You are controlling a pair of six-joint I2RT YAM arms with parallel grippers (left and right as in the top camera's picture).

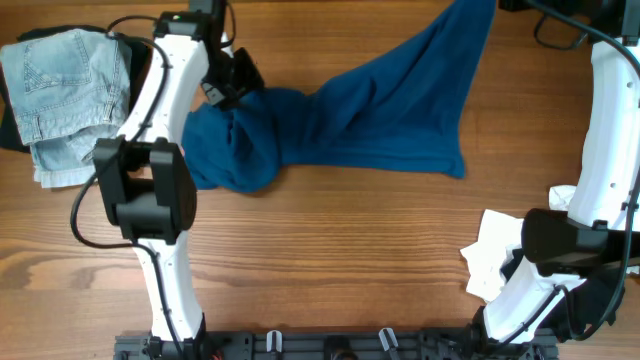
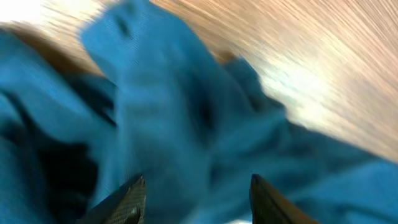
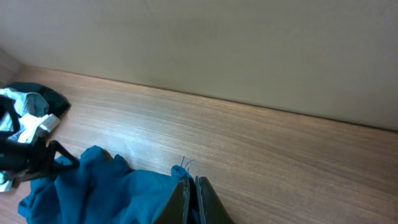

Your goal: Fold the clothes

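Note:
The dark blue shirt (image 1: 350, 120) lies stretched across the table's far middle, bunched in a heap at its left end and pulled up to the top right. My left gripper (image 2: 198, 186) is open just over the bunched blue cloth (image 2: 161, 112); in the overhead view it sits at the heap's far side (image 1: 235, 85). My right gripper (image 3: 191, 186) is shut on an edge of the shirt (image 3: 118, 186), with loose threads sticking out above the fingertips. It holds that edge up at the top right, out of the overhead frame.
Pale blue denim (image 1: 65, 95) lies folded at the far left over a black piece (image 1: 10, 125). A white piece (image 1: 495, 255) lies at the near right by the right arm's base. The denim pile also shows in the right wrist view (image 3: 28, 118).

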